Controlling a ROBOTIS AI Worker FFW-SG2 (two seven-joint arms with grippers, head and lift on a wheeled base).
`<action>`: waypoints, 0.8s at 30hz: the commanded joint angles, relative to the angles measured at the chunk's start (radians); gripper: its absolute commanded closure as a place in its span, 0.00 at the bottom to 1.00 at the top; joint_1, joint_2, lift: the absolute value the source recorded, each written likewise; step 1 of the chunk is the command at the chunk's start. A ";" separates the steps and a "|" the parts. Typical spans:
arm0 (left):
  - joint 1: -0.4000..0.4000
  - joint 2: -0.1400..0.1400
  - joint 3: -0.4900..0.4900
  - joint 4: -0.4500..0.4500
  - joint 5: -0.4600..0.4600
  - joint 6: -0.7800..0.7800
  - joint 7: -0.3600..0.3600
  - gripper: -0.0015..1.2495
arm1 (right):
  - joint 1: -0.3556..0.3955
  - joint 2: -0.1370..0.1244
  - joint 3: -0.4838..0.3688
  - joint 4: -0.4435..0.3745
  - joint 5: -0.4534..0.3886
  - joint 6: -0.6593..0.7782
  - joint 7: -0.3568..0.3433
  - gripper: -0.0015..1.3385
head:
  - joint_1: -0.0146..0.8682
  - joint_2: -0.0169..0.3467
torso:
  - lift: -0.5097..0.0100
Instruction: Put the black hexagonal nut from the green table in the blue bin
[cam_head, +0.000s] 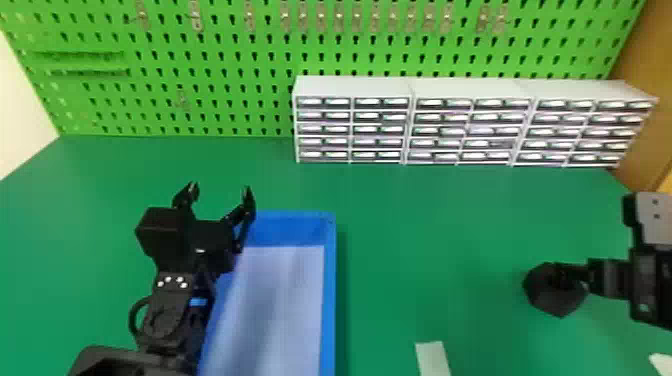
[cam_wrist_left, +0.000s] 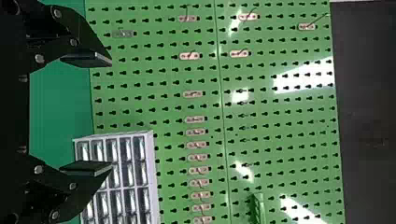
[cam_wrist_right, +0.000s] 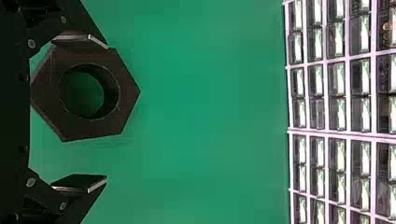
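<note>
Black nut (cam_head: 556, 301) on green desk (cam_head: 425, 225), right of blue bin (cam_head: 329, 300), head view | left pincer (cam_wrist_left: 111, 113) wide open, empty, left wrist view | right pincer (cam_wrist_right: 107, 111) wide open, nut between its jaws, nearer one, right wrist view | step: grasping | next: centre, close
</note>
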 joint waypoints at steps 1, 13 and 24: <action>0.000 0.000 0.000 0.000 0.000 -0.001 0.000 0.37 | -0.014 -0.006 0.004 0.040 0.025 -0.021 0.017 0.22 | 0.76 0.20 | 0.80; -0.002 0.000 0.000 0.002 0.000 -0.005 0.000 0.37 | -0.062 -0.017 0.016 0.160 0.083 -0.074 0.094 0.22 | 0.76 0.20 | 0.80; -0.002 0.000 0.000 0.002 0.000 -0.007 0.000 0.37 | -0.093 -0.012 0.014 0.237 0.123 -0.102 0.125 0.22 | 0.76 0.20 | 0.80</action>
